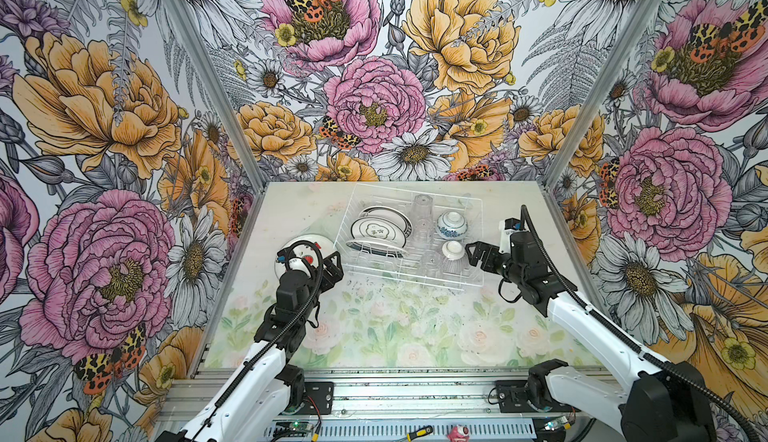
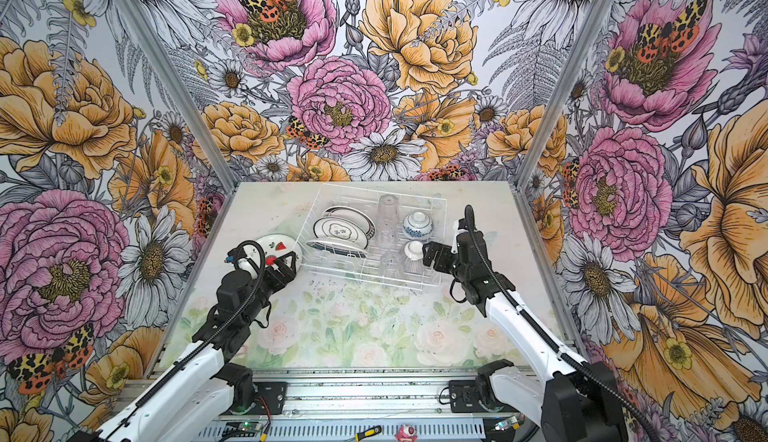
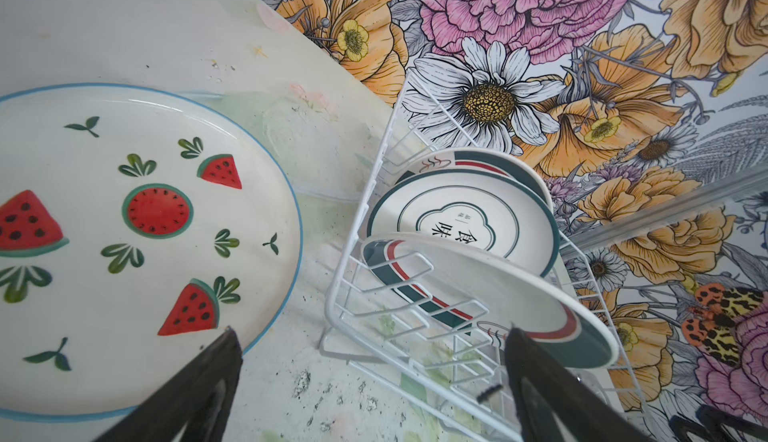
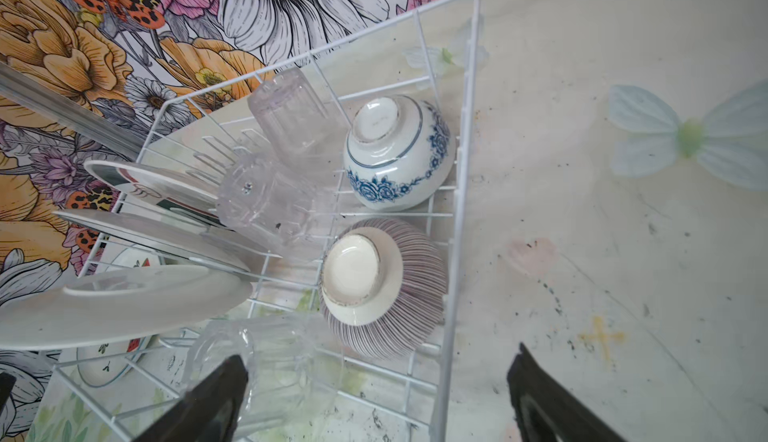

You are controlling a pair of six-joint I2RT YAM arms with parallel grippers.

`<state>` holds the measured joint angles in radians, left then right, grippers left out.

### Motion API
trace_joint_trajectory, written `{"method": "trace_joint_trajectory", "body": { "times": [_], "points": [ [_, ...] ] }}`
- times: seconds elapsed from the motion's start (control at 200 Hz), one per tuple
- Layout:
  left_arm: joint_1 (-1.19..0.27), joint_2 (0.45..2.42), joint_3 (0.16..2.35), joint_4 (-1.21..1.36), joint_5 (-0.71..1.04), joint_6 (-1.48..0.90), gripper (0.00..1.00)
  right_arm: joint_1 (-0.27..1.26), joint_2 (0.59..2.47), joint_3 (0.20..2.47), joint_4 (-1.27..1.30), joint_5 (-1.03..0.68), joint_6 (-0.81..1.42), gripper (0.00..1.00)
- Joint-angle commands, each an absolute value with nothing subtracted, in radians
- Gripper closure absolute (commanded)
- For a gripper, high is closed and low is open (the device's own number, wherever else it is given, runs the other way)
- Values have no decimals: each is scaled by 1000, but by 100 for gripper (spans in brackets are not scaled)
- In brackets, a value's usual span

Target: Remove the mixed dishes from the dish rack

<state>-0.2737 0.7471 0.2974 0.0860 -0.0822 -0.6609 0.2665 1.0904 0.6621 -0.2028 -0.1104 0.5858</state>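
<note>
The white wire dish rack (image 1: pixel 482 232) sits far-centre, long axis left-right. It holds dark-rimmed white plates (image 1: pixel 379 232) on edge at left, clear glass tumblers (image 1: pixel 423 220) in the middle, and small patterned white bowls (image 1: pixel 451 225) base-up at right. The left gripper (image 1: pixel 334 267) and right gripper (image 1: pixel 471 256) both have their fingers spread and hold nothing.

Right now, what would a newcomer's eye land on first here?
The loud flower wallpaper covers all three walls. Then the white wire dish rack at the far middle of the table, holding plates, glasses and two upturned bowls. A watermelon plate lies flat on the table just left of it.
</note>
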Motion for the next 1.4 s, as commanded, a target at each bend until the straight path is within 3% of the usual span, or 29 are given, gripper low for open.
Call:
{"method": "trace_joint_trajectory", "body": {
  "times": [0.0,0.195,0.495,0.686,1.396],
  "points": [
    [-297,763,306,121,-111,-595,1,259,1120,666,-211,-141,602,8],
    [-302,817,293,187,-89,-587,1,257,1218,689,-212,-170,595,28],
    [-302,838,274,206,-94,-562,1,240,1292,731,-212,-113,573,78],
    [-290,809,248,195,-113,-550,1,192,1353,794,-265,-87,512,92],
    [-281,820,238,204,-85,-557,1,103,1655,1157,-291,-158,174,97]
  ]
}}
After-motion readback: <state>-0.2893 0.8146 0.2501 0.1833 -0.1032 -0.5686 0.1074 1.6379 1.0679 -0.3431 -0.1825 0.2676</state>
